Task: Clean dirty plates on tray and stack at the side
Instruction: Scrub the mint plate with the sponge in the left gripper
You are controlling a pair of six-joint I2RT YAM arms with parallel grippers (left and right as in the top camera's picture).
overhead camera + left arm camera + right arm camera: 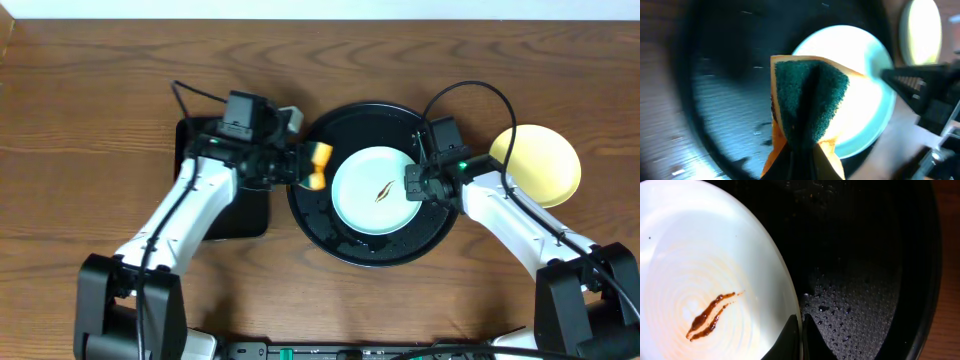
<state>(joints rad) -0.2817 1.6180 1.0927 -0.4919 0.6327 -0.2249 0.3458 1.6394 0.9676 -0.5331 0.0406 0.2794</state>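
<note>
A pale mint-blue plate (375,190) with a brown smear at centre lies in the round black tray (340,235). My right gripper (413,184) is shut on the plate's right rim; the right wrist view shows the fingers (801,330) pinching the rim of the plate (700,280), with the wet tray (865,280) beside. My left gripper (300,165) is shut on a yellow sponge (319,166) with a green scrub face (810,97), held over the tray's left side just left of the plate (865,120). A pale yellow plate (540,165) lies on the table to the right of the tray.
A smaller rectangular black tray (240,215) sits on the table at the left, under my left arm. Water droplets cover the round tray's floor. The table is brown wood (90,120).
</note>
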